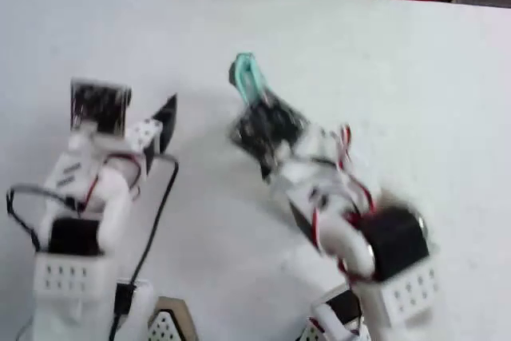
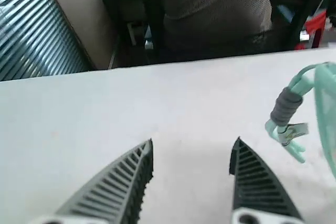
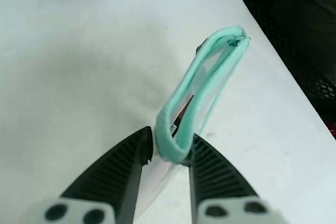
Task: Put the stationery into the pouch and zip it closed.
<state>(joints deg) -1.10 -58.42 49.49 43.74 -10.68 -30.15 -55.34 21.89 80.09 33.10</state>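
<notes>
Right wrist view: the right gripper (image 3: 170, 142) has its fingers clamped on the teal pouch (image 3: 210, 72), held on edge at the table (image 3: 79, 66). The left gripper (image 2: 191, 150) hangs with fingers spread near the pull tab (image 2: 287, 129). Zipping looks next: pinch that tab and keep the pouch steady.

Bright, even light falls on the white table (image 1: 383, 53) — its surface nearly washes out in the high view. The shadow on the table beside the pouch (image 3: 205, 93) is faint and soft-edged. Beyond the table's far edge the room (image 2: 131, 24) lies dim.
</notes>
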